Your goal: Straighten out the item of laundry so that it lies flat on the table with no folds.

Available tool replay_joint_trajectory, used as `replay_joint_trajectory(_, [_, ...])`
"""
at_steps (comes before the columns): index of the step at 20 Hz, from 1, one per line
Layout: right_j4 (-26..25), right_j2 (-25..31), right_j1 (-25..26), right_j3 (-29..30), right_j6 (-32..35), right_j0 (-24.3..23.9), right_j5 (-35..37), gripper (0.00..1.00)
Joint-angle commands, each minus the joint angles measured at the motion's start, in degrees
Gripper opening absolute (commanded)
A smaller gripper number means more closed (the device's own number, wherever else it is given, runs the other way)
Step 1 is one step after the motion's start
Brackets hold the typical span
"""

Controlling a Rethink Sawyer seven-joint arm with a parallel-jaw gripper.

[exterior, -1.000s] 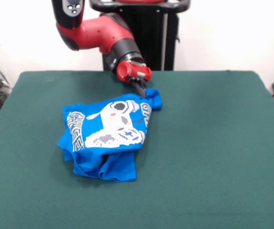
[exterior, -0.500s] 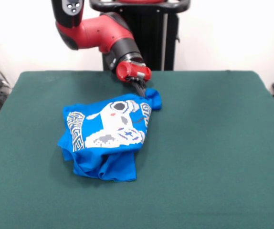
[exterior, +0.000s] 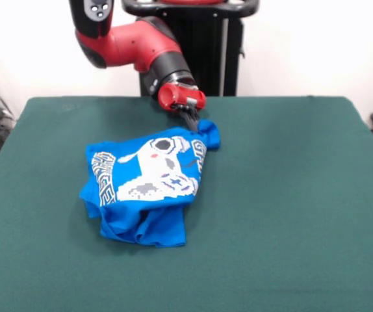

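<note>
The pincer [exterior: 192, 121] is gripping the shirt's [exterior: 144, 188] upper-right corner, the crumpled bulk lying toward lower left on the surface [exterior: 290, 195].

Lettering on the blue shirt [exterior: 141, 188] is crumpled; none reads clearly.

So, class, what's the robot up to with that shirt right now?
The red and black arm has lowered its gripper onto the far corner of the blue T-shirt. The shirt lies bunched and folded over on the green table, its print partly showing. The jaws have closed on the fabric.
</note>
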Motion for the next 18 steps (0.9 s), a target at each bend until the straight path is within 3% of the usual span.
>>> replay_joint_trajectory(1, [-2.1,6.1,4.6,-7.4,16.8,-0.5,11.5,0.0])
replay_joint_trajectory(7, [-1.5,5.8,3.8,-6.7,16.2,-0.3,13.1,0.0])
replay_joint_trajectory(8, [-1.6,6.0,3.7,-6.6,16.0,-0.4,13.0,1.0])
replay_joint_trajectory(18, [-0.9,5.7,1.1,-3.6,15.5,-0.1,13.9,1.0])
